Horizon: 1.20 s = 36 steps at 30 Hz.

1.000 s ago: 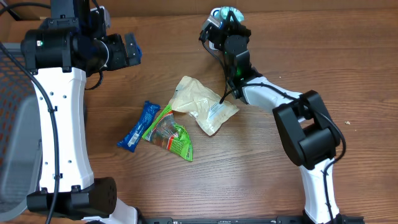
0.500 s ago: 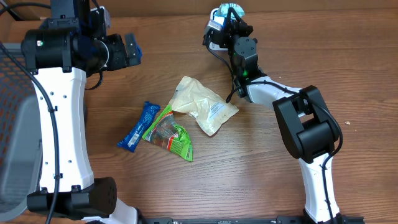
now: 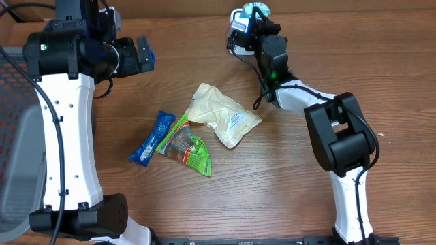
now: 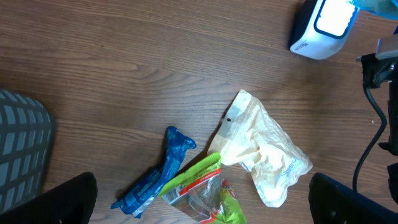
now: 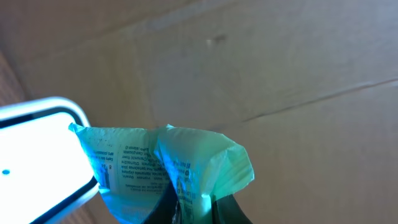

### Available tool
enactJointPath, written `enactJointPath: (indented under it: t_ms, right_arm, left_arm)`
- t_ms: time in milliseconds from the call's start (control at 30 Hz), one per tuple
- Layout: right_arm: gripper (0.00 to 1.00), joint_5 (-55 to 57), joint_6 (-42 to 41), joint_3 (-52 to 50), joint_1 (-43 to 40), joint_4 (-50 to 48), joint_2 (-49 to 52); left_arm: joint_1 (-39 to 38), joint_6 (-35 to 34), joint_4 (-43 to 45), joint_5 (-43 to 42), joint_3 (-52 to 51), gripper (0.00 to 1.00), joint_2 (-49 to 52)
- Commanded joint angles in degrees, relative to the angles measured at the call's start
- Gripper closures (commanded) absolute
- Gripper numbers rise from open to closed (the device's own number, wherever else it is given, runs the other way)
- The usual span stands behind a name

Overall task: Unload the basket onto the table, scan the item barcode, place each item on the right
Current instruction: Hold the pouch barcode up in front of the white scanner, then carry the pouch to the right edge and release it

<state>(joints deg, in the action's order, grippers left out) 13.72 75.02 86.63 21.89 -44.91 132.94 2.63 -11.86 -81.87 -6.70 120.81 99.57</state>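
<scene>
Green packet (image 3: 253,9) overhead: at counter's (image 3: 286,190) far edge, pinched in right tool (image 3: 255,17), just beside scanner (image 3: 237,24); left tool (image 3: 144,54) wide, idle. Left wrist: scanner window lit. Right wrist: printed face near window; best tilt slowly, film flat, till barcode squarely faces light.

The table (image 3: 272,197) is brown wood with a plain grain, smooth and dull-sheened. The scanner (image 4: 323,25) is smooth, glossy white plastic with a bright lit face. The teal packet (image 5: 168,168) is thin printed film, creased and shiny. The cream pouch (image 3: 221,116) is crinkled, half-clear film; the blue wrapper (image 3: 151,138) is glossy and twisted; the green pouch (image 3: 191,151) is slick with a clear window. Behind, the cardboard (image 5: 249,62) looks matt brown.
</scene>
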Motion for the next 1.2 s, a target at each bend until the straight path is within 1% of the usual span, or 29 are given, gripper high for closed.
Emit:
enactJointPath:
  t_ms: [0,467,533,567,600,700,767,833,867,900,967,1000,1067,1100,1133,1167]
  right_arm:
    - [0.96,-0.28,-0.09,1.99,-0.28,0.33,-0.35]
    - [0.96,0.42,-0.48,1.99,0.46,0.11,-0.72]
    - [0.96,1.95,-4.00,1.90,0.66,0.76,-1.70]
    - [0.96,2.86,-7.85,1.88,0.66,2.95,-3.58]
    - [0.96,3.74,-9.55,1.88,0.70,4.66,-5.22]
    - [0.96,7.48,-12.33,1.88,1.42,8.81,-10.19]
    - [0.96,10.32,-16.26,1.88,2.84,15.39,-14.86]
    - [0.96,10.67,-21.44,1.88,4.37,26.03,-19.85]
    - [0.96,10.54,-28.94,1.88,5.55,34.18,-23.71]
    - [0.96,10.43,-33.42,1.88,5.99,37.79,-25.46]
    - [0.96,8.26,-47.15,1.90,6.67,47.21,-29.77]
    - [0.96,4.90,-54.21,1.90,6.67,52.26,-31.78]
    - [0.96,-4.37,-65.72,1.88,6.12,60.28,-34.58]
    - [0.96,-8.66,-69.64,1.90,5.62,63.30,-35.52]
    - [0.96,-16.57,-75.41,1.90,4.48,68.50,-36.76]
    - [0.96,-20.33,-77.59,1.90,3.87,70.99,-37.20]
  left_arm:
    - [-0.13,-0.37,0.00,-0.39,0.85,0.00,0.07]
    - [-0.13,-0.37,0.00,-0.39,0.83,0.00,0.07]
    - [-0.13,-0.37,0.00,-0.39,0.85,0.00,0.07]
    - [-0.13,-0.37,0.00,-0.39,0.83,0.00,0.07]
    - [-0.13,-0.37,0.00,-0.39,0.85,0.00,0.07]
    - [-0.13,-0.37,0.00,-0.39,0.83,0.00,0.07]
    - [-0.13,-0.37,0.00,-0.39,0.85,0.00,0.07]
    - [-0.13,-0.37,0.00,-0.39,0.85,0.00,0.07]
    - [-0.13,-0.37,0.00,-0.39,0.83,0.01,0.07]
    - [-0.13,-0.37,0.00,-0.39,0.83,0.00,0.07]
    - [-0.13,-0.37,0.00,-0.39,0.85,0.00,0.07]
    - [-0.13,-0.37,0.00,-0.39,0.83,0.00,0.07]
    - [-0.13,-0.37,0.00,-0.39,0.85,0.00,0.07]
    - [-0.13,-0.37,0.00,-0.39,0.83,0.00,0.07]
    - [-0.11,-0.37,0.00,-0.39,0.83,0.00,0.07]
    - [-0.13,-0.37,0.00,-0.39,0.85,0.00,0.07]
